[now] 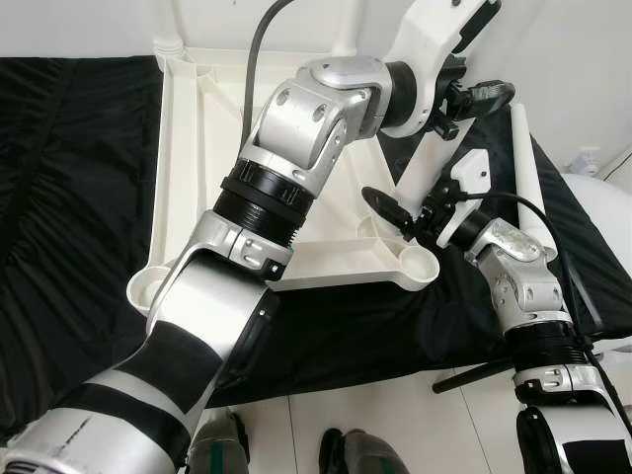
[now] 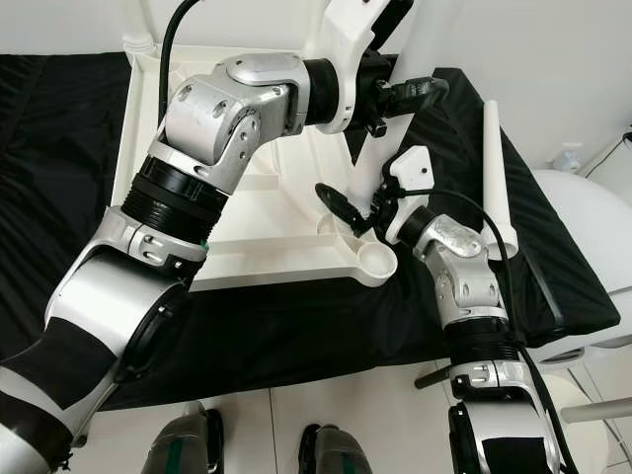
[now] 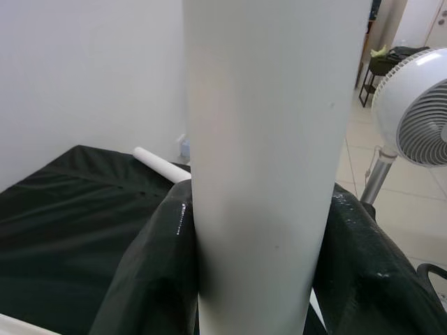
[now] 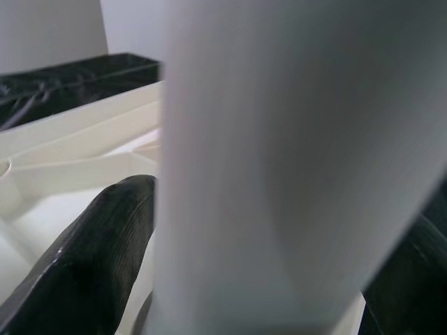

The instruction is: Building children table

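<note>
White table leg [image 1: 420, 168] held slanted over the upturned white tabletop [image 1: 188, 148], which lies underside-up on a black cloth [image 1: 69, 197]. Lower end of the leg sits close to the round corner socket [image 1: 423, 265]; socket looks empty. Judged: the leg is being lined up for seating there.

Left gripper [image 1: 472, 99] clamps the leg high up, likely to steer its angle. Right gripper [image 1: 400, 212] is open around the leg low down, one black finger [image 4: 91, 258] at its side, likely to guide the foot in.

Second leg [image 1: 526, 168] lies loose on the cloth just beside the tabletop. White fan [image 3: 415, 105] stands nearby.
</note>
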{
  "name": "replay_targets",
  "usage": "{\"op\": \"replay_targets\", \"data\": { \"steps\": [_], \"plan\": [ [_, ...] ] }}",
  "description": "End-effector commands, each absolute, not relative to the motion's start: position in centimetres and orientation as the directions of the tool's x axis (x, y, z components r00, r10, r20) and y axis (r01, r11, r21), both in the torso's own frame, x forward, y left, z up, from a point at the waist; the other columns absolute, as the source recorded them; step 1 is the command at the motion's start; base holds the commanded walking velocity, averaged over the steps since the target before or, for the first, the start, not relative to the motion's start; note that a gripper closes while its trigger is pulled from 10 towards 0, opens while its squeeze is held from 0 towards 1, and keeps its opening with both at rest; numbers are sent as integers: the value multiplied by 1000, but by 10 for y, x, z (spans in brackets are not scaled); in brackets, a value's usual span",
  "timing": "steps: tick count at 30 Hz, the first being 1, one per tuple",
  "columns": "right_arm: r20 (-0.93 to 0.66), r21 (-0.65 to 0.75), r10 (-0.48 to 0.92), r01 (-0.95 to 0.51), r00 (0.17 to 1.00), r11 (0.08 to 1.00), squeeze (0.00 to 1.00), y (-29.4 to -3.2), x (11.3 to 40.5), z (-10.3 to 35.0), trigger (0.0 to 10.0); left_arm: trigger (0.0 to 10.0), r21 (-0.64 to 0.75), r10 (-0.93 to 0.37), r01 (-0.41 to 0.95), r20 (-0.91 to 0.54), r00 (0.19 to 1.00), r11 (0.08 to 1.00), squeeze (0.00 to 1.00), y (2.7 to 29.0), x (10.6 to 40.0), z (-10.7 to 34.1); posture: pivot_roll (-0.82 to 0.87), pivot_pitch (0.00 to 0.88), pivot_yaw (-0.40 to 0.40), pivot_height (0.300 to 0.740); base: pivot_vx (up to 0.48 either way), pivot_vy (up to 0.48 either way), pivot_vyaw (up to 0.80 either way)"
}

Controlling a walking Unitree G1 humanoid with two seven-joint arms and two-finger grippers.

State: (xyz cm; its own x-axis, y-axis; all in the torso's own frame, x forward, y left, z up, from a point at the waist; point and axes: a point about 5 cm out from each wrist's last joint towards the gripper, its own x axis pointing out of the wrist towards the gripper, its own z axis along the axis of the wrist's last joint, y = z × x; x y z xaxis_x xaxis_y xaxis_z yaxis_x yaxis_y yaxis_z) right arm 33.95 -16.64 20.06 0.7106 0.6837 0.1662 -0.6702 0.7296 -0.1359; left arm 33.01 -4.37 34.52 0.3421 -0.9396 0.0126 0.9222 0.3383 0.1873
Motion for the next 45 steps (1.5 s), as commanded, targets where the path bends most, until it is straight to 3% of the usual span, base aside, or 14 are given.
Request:
{"op": "replay_targets", "data": {
  "steps": [1, 25, 26, 28, 29, 31, 32, 35, 36, 39, 41, 42, 43, 45],
  "plan": [
    [237, -116, 676, -670, 698, 733, 0, -165, 342, 219, 10000, 10000, 202, -956, 935, 19, 294, 291, 0, -53, 322, 350, 13, 85, -105, 740, 0, 0, 0],
    [300, -52, 586, -601, 753, 798, 0, -157, 339, 239, 10000, 10000, 205, -953, 931, 28, 302, 301, 0, -54, 325, 352, 11, 100, -110, 740, 0, 0, 0],
    [297, -53, 581, -595, 758, 802, 0, -156, 338, 239, 8235, 10000, 205, -953, 931, 29, 302, 302, 0, -55, 325, 352, 7, 104, -108, 740, 0, 0, 0],
    [295, -53, 578, -591, 761, 805, 0, -156, 337, 239, 8235, 10000, 204, -953, 931, 30, 302, 302, 0, -55, 326, 353, 7, 104, -108, 740, 0, 0, 0],
    [296, -57, 573, -584, 765, 809, 0, -156, 336, 240, 7098, 10000, 204, -953, 931, 31, 302, 302, 0, -54, 326, 353, 4, 107, -106, 740, 0, 0, 0],
    [296, -60, 568, -579, 768, 813, 0, -156, 336, 240, 7098, 10000, 204, -953, 931, 32, 302, 302, 0, -54, 326, 353, 4, 107, -106, 740, 0, 0, 0],
    [292, -59, 559, -569, 776, 821, 0, -156, 335, 241, 3569, 10000, 204, -953, 931, 33, 302, 302, 0, -54, 327, 353, 3, 109, -105, 740, 0, 0, 0],
    [287, -51, 548, -559, 786, 828, 0, -157, 334, 242, 3569, 10000, 204, -953, 931, 33, 303, 303, 0, -54, 328, 353, 3, 110, -105, 740, 0, 0, 0],
    [285, -47, 543, -555, 790, 831, 0, -158, 334, 242, 78, 10000, 205, -953, 931, 33, 302, 302, 0, -54, 328, 353, 1, 111, -105, 740, 0, 0, 0],
    [282, -43, 537, -548, 795, 835, 0, -158, 333, 242, 627, 10000, 207, -953, 931, 34, 300, 301, 0, -54, 327, 354, 0, 111, -105, 740, 0, 0, 0],
    [279, -47, 531, -541, 800, 840, 0, -159, 332, 243, 157, 10000, 206, -953, 931, 35, 301, 301, 0, -55, 327, 354, 0, 110, -105, 740, 0, 0, 0],
    [277, -45, 528, -538, 803, 842, 0, -159, 332, 243, 706, 10000, 207, -953, 931, 35, 301, 301, 0, -55, 327, 354, -1, 111, -106, 740, 0, 0, 0],
    [276, -44, 527, -537, 804, 843, 0, -160, 332, 243, 0, 10000, 208, -953, 931, 36, 301, 301, 0, -55, 327, 354, -1, 111, -106, 740, 0, 0, 0],
    [275, -43, 526, -536, 805, 843, 0, -160, 332, 243, 0, 10000, 209, -953, 930, 36, 301, 301, 0, -55, 327, 354, -1, 111, -106, 740, 0, 0, 0]
  ]
}}
